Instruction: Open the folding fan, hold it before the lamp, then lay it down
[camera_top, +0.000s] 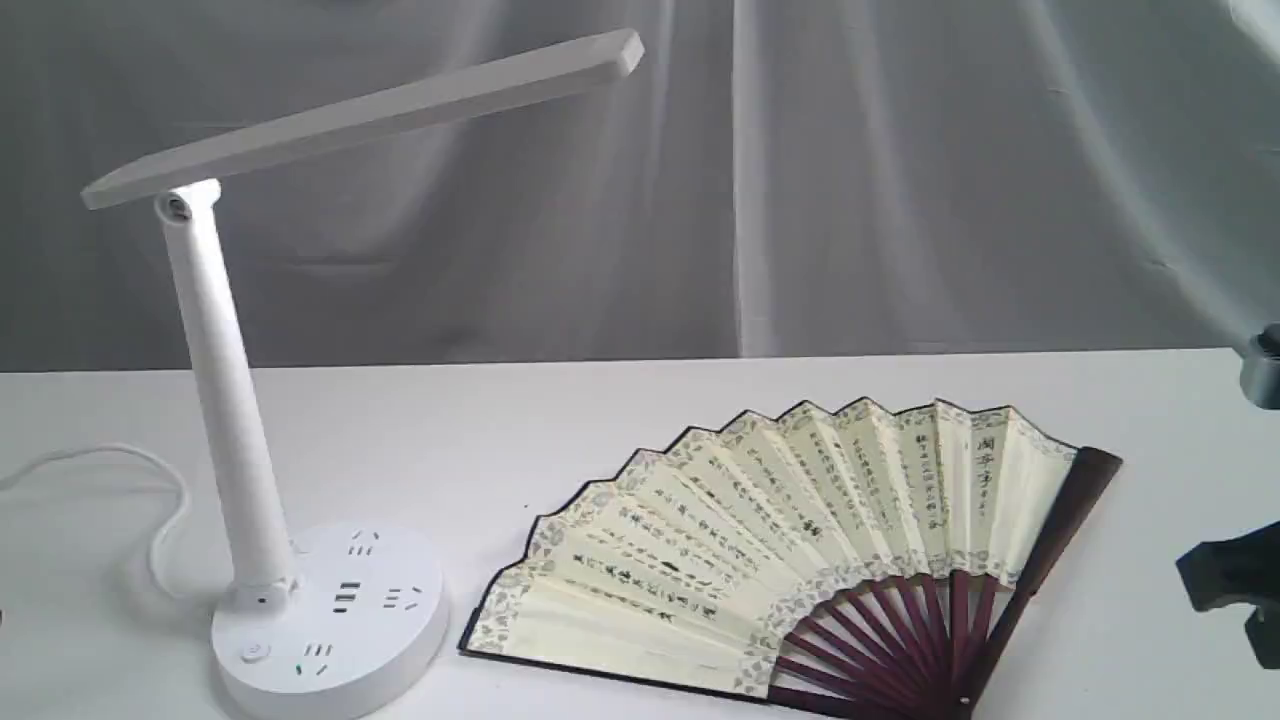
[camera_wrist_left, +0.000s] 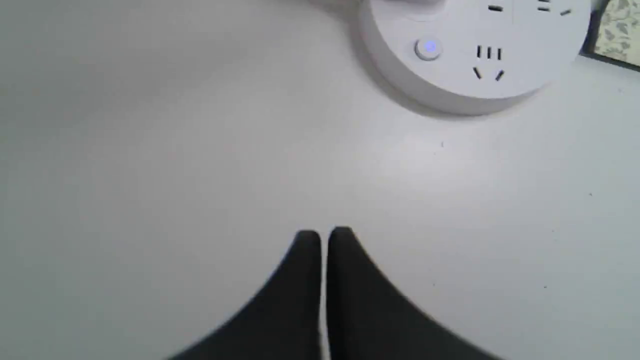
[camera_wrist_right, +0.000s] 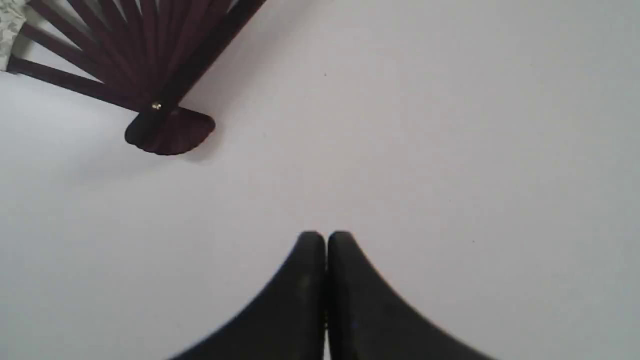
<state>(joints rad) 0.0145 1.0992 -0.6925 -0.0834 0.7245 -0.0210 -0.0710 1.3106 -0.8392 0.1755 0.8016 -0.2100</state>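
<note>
The folding fan (camera_top: 800, 560) lies spread open and flat on the white table, calligraphy side up, its maroon ribs meeting at the pivot (camera_wrist_right: 156, 106) near the front edge. To its left stands the lamp (camera_top: 250, 420), upright, its bar head slanting up to the right; its round socket base (camera_wrist_left: 475, 55) shows a lit blue button. My left gripper (camera_wrist_left: 325, 237) is shut on nothing, over bare table short of the base. My right gripper (camera_wrist_right: 325, 239) is shut and empty, apart from the fan's pivot. In the exterior view only a dark part of the right arm (camera_top: 1235, 580) shows.
The lamp's white cord (camera_top: 150, 500) loops across the table at far left. A grey draped curtain (camera_top: 900, 180) hangs behind the table. A grey fitting (camera_top: 1262, 365) sits at the right edge.
</note>
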